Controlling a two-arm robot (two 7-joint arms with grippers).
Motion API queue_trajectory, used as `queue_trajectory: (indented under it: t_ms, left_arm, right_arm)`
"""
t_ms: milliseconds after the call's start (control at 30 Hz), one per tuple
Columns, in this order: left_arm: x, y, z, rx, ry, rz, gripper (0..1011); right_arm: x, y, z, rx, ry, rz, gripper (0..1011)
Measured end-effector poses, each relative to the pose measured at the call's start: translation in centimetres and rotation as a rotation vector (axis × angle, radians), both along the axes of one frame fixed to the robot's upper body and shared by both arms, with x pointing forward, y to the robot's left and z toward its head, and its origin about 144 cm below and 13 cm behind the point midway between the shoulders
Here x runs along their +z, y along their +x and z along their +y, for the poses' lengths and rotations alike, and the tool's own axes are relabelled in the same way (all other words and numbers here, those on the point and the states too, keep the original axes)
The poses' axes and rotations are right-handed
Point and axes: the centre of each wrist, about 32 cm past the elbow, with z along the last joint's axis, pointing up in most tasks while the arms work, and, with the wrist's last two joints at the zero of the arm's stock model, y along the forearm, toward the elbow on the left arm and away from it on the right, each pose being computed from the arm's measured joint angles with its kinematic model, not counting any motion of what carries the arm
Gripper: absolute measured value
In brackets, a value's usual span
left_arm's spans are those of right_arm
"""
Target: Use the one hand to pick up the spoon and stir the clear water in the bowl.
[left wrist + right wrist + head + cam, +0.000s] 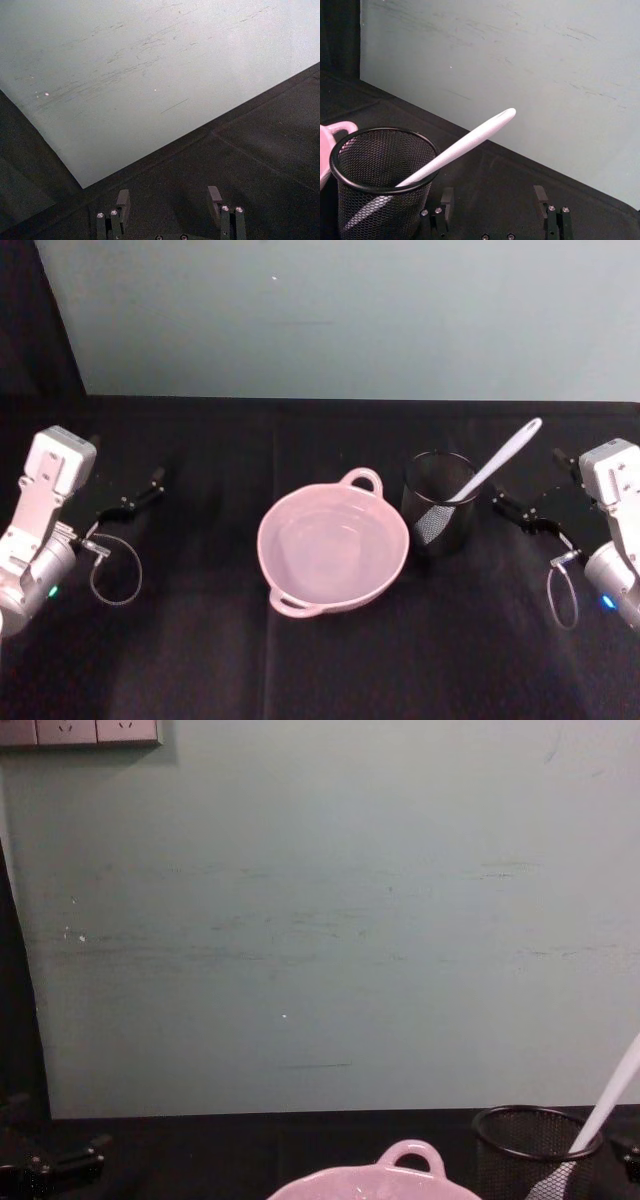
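While the right tool [505,508] and left tool [152,486] rest with jaws apart, the spoon [497,464] leans in a mesh cup [452,536] beside the right one. Mesh veils its blade.

1. A pale grey-green wall [320,920] spans the far side, marked with faint horizontal scuffs and a few small white specks.
2. White socket plates [80,730] sit at its upper left.
3. The counter [200,660] is covered in black cloth and meets the wall along a straight far edge.
4. Left of the wall, a black drape [40,310] hangs in shadow.
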Motion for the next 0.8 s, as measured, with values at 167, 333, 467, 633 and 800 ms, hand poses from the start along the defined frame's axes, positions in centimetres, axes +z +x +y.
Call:
queue_trajectory:
  t_ms: [167, 333, 467, 633, 800]
  left_arm:
    - [0.0, 0.0, 0.0, 0.0, 0.0, 0.0, 1011]
    - [0.0, 0.0, 0.0, 0.0, 0.0, 0.0, 1011]
    - [0.0, 0.0, 0.0, 0.0, 0.0, 0.0, 1011]
    - [0.0, 0.0, 0.0, 0.0, 0.0, 0.0, 1011]
    - [0.0, 0.0, 0.0, 0.0, 0.0, 0.0, 1011]
  right_arm:
    - [0.5, -0.5, -0.4, -0.013, 0.029, 0.001, 1003]
    - [1.4, -1.8, -0.9, -0.022, 0.133, 0.033, 1003]
    - [2.0, -2.6, -1.1, -0.022, 0.219, 0.064, 1003]
    - [2.7, -3.2, -0.5, -0.005, 0.352, 0.11, 1003]
    - [3.0, -3.3, 0.5, 0.007, 0.468, 0.147, 1002]
